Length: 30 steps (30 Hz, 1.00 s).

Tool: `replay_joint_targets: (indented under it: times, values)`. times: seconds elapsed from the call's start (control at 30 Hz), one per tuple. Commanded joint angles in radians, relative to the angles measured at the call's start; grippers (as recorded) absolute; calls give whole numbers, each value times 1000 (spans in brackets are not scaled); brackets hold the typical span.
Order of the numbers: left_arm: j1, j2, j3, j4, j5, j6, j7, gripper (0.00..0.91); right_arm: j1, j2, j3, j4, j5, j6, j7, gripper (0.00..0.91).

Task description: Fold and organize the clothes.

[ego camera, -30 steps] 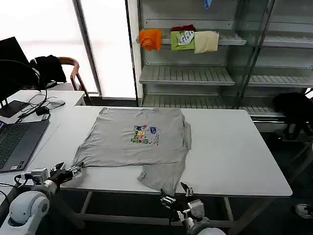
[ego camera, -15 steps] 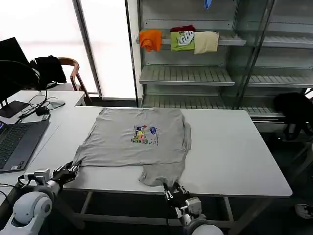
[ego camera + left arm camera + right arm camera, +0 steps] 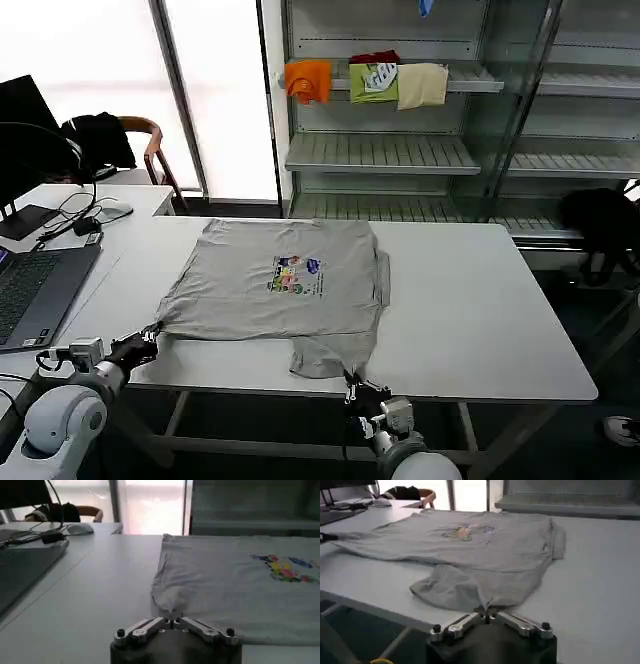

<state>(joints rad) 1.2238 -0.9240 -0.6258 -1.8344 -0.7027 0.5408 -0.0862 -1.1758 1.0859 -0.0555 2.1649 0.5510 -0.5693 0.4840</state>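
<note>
White and wide, the counter (image 3: 470, 310) carries a single light grey shirt (image 3: 275, 290) spread flat, chest print (image 3: 295, 275) facing up. At the counter's near edge the left gripper (image 3: 140, 343) is clenched on the tip of the shirt's near-left corner, its two fingers meeting on a small peak of cloth; the left wrist view shows that pinch (image 3: 174, 618) with the fabric (image 3: 235, 585) fanning away from it toward the print (image 3: 282, 569). The right gripper (image 3: 357, 385) sits at the same near edge, farther along from the left one, clamped on the lowest point of the sleeve that sticks out from the shirt's near side; the right wrist view shows the fingers closed on that point (image 3: 487, 614), with the sleeve (image 3: 470, 587) bunched just beyond it and the rest of the shirt lying flat behind. Beside the shirt's left side, on an adjoining desk, lies an open laptop (image 3: 35, 295) among cables. Beyond the shirt's far edge stands a metal shelf unit (image 3: 380, 155) holding orange (image 3: 308, 80), green (image 3: 373, 82) and cream (image 3: 422, 85) folded garments.
</note>
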Motion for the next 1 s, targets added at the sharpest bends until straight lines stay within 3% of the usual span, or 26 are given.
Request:
replay_joint_targets:
  times: [0.03, 0.17, 0.27, 0.3, 0.37, 0.5, 0.6, 0.7, 1.0]
  values:
    - [-55, 23, -16, -47, -100, -27, -24, 0, 53, -12, 34, 51, 16, 2, -10, 0]
    - [-107, 25, 5, -14, -111, -41, -37, 0, 140, -15, 64, 1, 47, 3, -42, 0]
    - [-158, 23, 32, 14, -113, -47, -42, 0, 199, -38, 81, -27, 56, 9, -125, 0]
    - [-176, 21, 47, 33, -110, -63, -42, 0, 238, -63, 85, -56, 52, 40, -203, 0]
    - [-214, 17, 63, 77, -107, -82, -41, 0, 291, -94, 77, -106, 54, 94, -268, 0]
    - [-280, 1, 103, 148, -90, -129, -38, 0, 368, -124, 68, -226, 82, 225, -352, 0]
    - [-324, -12, 133, 204, -75, -160, -34, 0, 410, -133, 62, -295, 95, 281, -416, 0]
    - [-368, -29, 164, 254, -53, -193, -33, 0, 448, -120, 50, -370, 103, 336, -445, 0]
    - [-466, -87, 218, 374, 1, -240, -56, 0, 528, -61, 43, -574, 64, 417, -453, 0]
